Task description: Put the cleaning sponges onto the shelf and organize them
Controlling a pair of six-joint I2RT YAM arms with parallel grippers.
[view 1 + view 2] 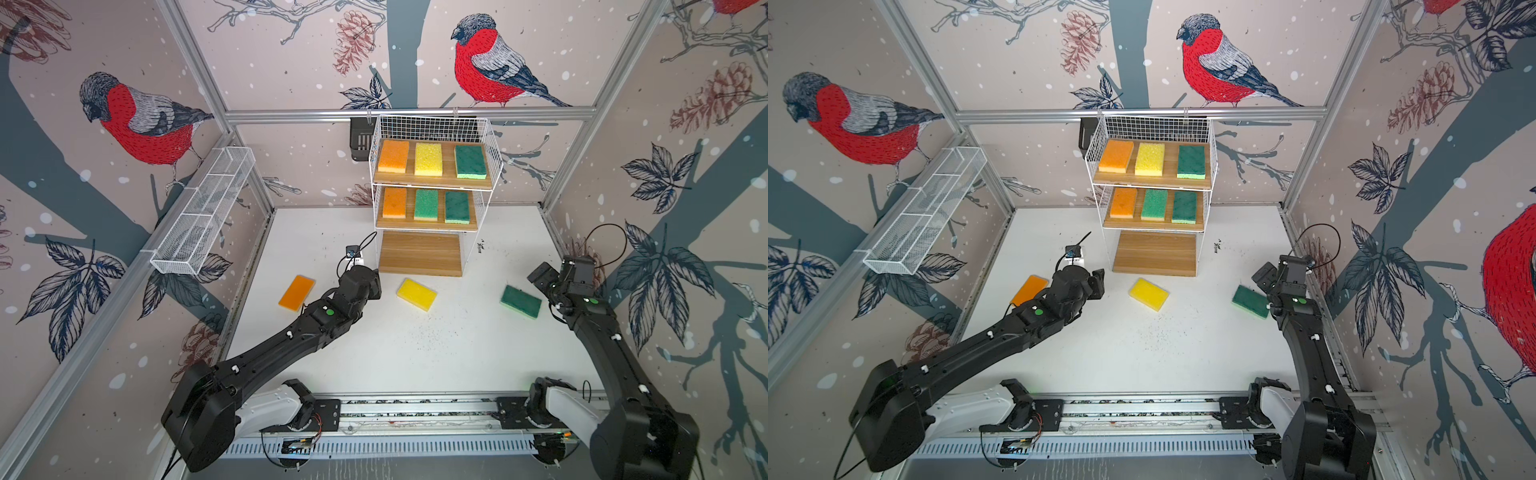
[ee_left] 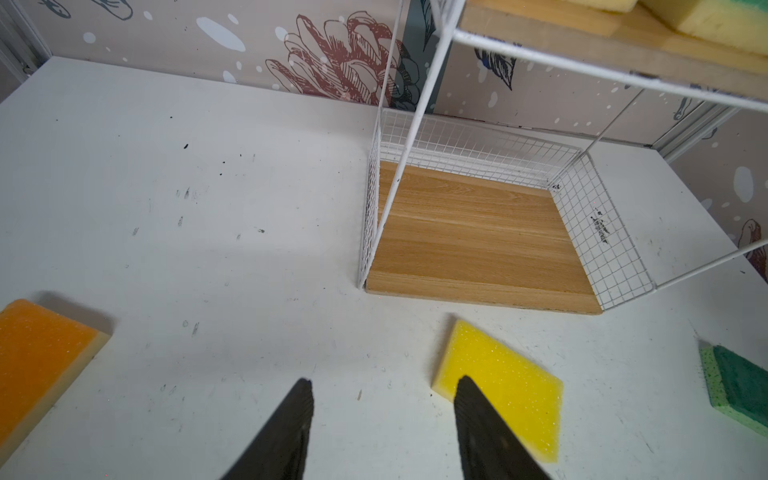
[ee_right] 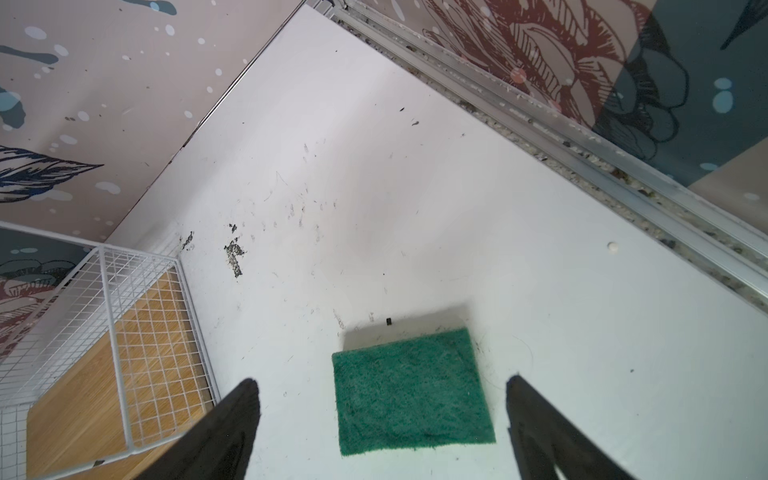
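The shelf (image 1: 432,124) stands at the back of the table. Its top board holds an orange, a yellow and a green sponge, and its middle board an orange and two green ones. The bottom board (image 1: 420,253) is bare. Three cleaning sponges lie on the table: orange (image 1: 296,292), yellow (image 1: 417,294) and green (image 1: 521,301). My left gripper (image 2: 384,382) hovers open between the orange and yellow ones with nothing in it, left of the bottom board (image 2: 478,241). My right gripper (image 3: 382,380) stands open above the green sponge (image 3: 411,395), a finger on each side.
A long white mesh trough (image 1: 203,212) hangs on the left wall. A small black basket (image 1: 360,139) hangs behind the shelf. A small black device with a cable (image 1: 352,251) sits on my left wrist. Walls and aluminium rails close in three sides.
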